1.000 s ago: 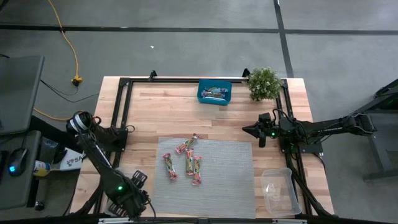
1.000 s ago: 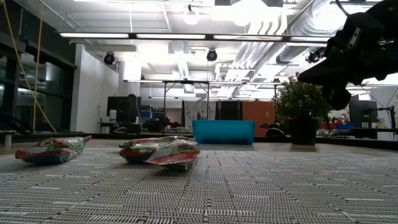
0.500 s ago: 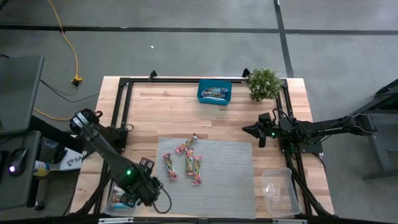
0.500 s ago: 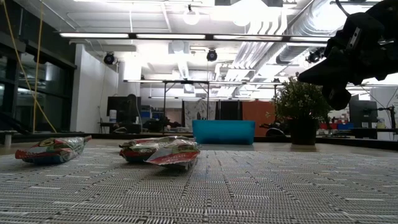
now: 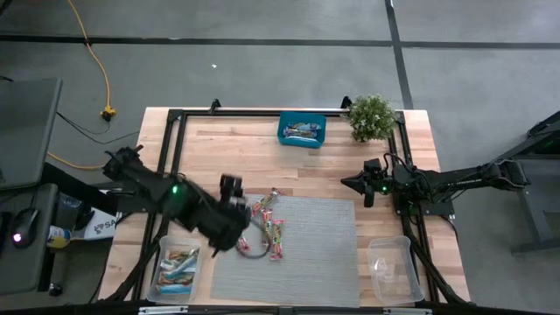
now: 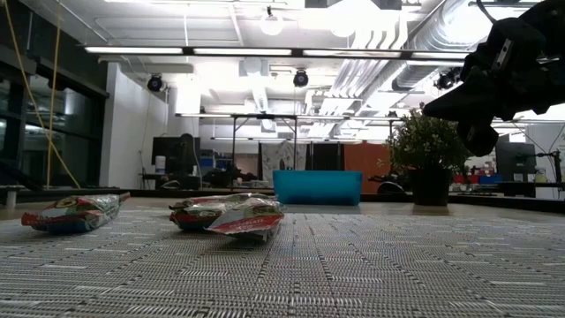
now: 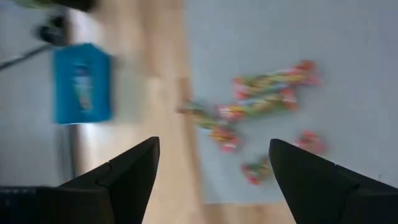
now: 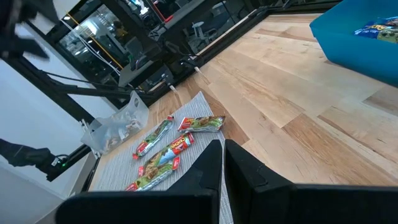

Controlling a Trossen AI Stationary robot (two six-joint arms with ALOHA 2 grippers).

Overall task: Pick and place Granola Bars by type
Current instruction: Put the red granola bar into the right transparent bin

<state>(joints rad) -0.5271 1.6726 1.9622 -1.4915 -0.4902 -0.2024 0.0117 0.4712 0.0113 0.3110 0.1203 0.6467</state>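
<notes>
While sorting runs, layout: wooden table [image 5: 262, 153] carries a grey mat [image 5: 324, 254] as the work zone, with containers parked round the edges so each bar type gets its own drop spot.
left arm: stretched across the mat's left edge, left gripper [image 5: 234, 214] hovering over the loose bars, fingers spread wide and empty in the left wrist view, likely lining up a pick.
right arm: parked at the table's right side, right gripper [image 5: 363, 185] off the mat, fingers nearly closed, holding nothing; waiting out of the way.
teal box [image 5: 302, 130]: far edge of the table, blue-wrapped bars inside.
left clear tub [image 5: 178, 269]: front-left, just off the mat, several bars in it already.
right clear tub [image 5: 390, 267]: front-right, looks empty.
plant [image 5: 371, 117]: far-right corner, clear of the work.
Granola Bars [image 5: 269, 229]: red/green/yellow ones, small cluster on the mat's upper left, lying flat, some touching; exact count unclear, partly hidden under the gripper.
</notes>
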